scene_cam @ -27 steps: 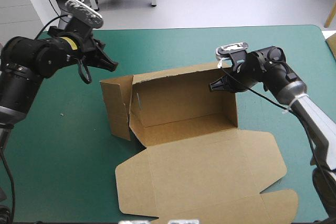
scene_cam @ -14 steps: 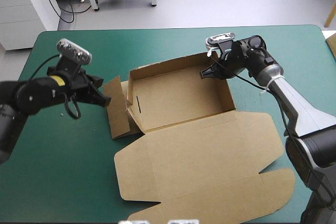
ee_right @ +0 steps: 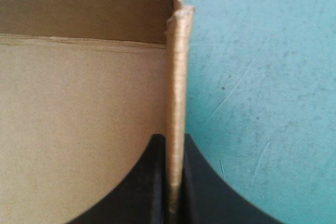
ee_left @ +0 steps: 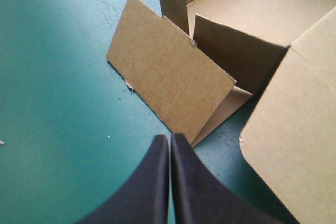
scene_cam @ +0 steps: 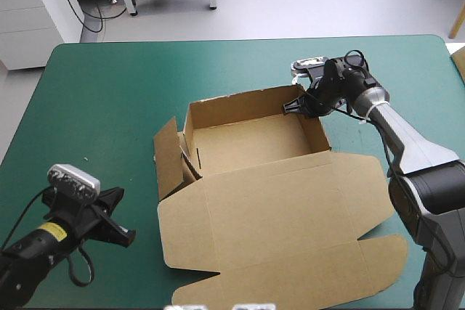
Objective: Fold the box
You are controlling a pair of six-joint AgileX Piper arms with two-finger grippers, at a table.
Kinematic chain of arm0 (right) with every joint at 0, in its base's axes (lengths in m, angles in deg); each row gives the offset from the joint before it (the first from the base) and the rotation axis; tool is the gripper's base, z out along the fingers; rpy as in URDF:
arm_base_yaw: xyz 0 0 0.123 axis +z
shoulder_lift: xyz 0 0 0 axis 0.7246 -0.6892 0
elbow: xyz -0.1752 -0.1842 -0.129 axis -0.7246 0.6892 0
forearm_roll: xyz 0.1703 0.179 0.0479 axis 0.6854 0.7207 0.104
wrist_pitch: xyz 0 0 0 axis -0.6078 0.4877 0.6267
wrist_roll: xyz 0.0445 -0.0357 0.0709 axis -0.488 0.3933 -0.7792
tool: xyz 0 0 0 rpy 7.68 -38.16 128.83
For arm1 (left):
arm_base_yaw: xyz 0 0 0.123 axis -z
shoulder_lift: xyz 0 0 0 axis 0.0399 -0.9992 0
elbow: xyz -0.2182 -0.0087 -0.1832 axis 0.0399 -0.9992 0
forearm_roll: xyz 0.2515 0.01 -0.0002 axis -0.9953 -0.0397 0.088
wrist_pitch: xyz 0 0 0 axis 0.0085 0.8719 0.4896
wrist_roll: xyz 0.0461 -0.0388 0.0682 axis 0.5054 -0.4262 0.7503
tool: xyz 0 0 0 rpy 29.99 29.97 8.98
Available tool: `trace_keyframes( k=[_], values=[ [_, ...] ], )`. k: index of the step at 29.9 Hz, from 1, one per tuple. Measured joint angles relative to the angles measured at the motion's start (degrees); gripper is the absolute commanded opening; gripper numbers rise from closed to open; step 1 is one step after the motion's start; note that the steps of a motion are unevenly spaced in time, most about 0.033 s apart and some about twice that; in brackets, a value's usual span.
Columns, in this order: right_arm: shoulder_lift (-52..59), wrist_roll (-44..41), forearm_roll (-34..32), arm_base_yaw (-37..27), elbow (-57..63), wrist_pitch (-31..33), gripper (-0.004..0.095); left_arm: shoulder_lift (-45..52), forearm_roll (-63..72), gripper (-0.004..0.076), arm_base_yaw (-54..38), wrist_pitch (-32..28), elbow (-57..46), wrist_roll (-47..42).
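The brown box stands mid-table as an open tray with its walls up. Its lid lies flat toward the table's near edge. At the far right corner, my right gripper is shut on the box's right wall, which runs edge-on between the black fingers. A loose side flap stands out at the box's left end. My left gripper is low at the near left, apart from the box. It is shut and empty, and it points at that flap.
The lid's tuck flap reaches close to the table's near edge at the right. Teal-green cover shows left of the box and behind it. The table's far edge runs well beyond the box.
My left arm has swung from beside the box's left flap down to the table's near left. The box has shifted and turned a little, with the right gripper still on its right wall.
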Motion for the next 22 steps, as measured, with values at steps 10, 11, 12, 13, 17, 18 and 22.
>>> trace_keyframes(
  k=[10,11,12,13,17,18,22],
  values=[
    [-0.4,0.98,0.37,-0.29,-1.02,0.94,0.0168,14.66,-7.09,-0.0008,0.0,1.38,-7.62,-7.27],
    [-0.65,1.36,0.31,-0.29,-1.61,1.85,0.021,15.13,-7.97,-0.0008,0.0,1.52,-7.96,-8.19],
    [-0.98,1.62,-0.16,-0.29,-2.16,3.45,0.0241,15.41,-8.67,-0.0008,0.0,1.7,-8.23,-8.98],
    [-1.37,1.81,-0.65,-0.29,-2.72,4.99,0.0274,15.49,-8.91,-0.0008,0.0,1.82,-8.35,-9.59],
    [-2.2,2.09,-1.87,-0.4,-6.37,9.59,0.0359,15.67,-9.62,-0.0008,0.0,1.82,-8.54,-10.49],
    [-2.14,2.09,-1.92,-0.4,-7.46,9.91,0.037,15.67,-9.63,-0.0008,0.0,1.82,-8.54,-10.57],
    [0.24,2.09,-1.8,-0.4,-9.37,10.32,0.0408,15.67,-9.7,-0.0008,0.0,1.94,-8.54,-10.63]
  ],
)
